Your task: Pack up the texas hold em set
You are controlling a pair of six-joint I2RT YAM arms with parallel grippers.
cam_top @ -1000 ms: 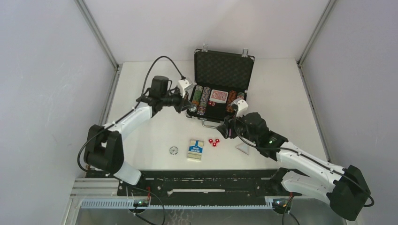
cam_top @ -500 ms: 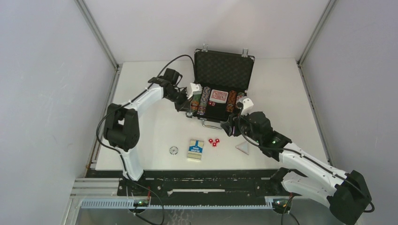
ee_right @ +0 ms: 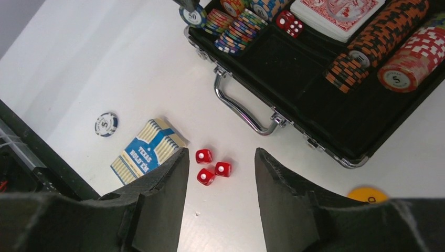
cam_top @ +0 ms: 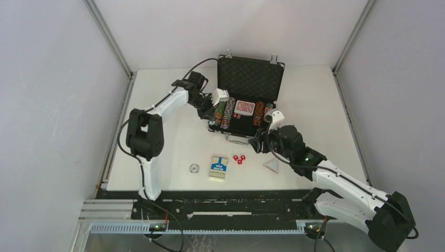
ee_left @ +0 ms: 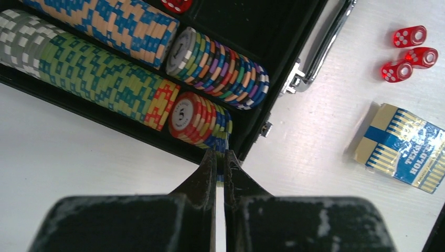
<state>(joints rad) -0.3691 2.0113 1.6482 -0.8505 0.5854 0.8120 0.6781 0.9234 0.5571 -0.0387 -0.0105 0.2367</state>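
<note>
One loose chip (cam_top: pixel 194 168), blue and white, lies farthest left on the white tabletop (cam_top: pixel 168 142), marked with what looks like a "5". Farther back, the left pincer (ee_left: pixel 220 155) is closed on a blue chip. Its tips are right at the near left corner of the open black briefcase (cam_top: pixel 251 79), by the end of a red chip stack (ee_left: pixel 183 119) whose face reads "5". Alongside lie a many-coloured stack (ee_left: pixel 220 68), a green-and-grey row (ee_left: pixel 94 79) and a blue-and-tan row (ee_left: pixel 105 21). A corner chip (ee_right: pixel 190 14) reads "50".

Next comes one blue card box (cam_top: pixel 219 167), printed "TEXAS HOLD'EM", lying flat. Just right of it, three red dice (cam_top: pixel 239 159) huddle together. Two more dice sit inside the briefcase beside the red-backed cards (cam_top: pixel 244 107). The silver handle (ee_right: pixel 244 113) faces the arms.

On the case's right side lie an orange-and-black row (ee_right: pixel 378 37) and a red-and-white stack (ee_right: pixel 406 68) marked "5". The right pincer (ee_right: pixel 220 152) is spread and holds nothing, just in front of the handle. One triangle piece (cam_top: pixel 272 166) lies near it. One yellow button (ee_right: pixel 367 195) shows, partly hidden behind a finger.
</note>
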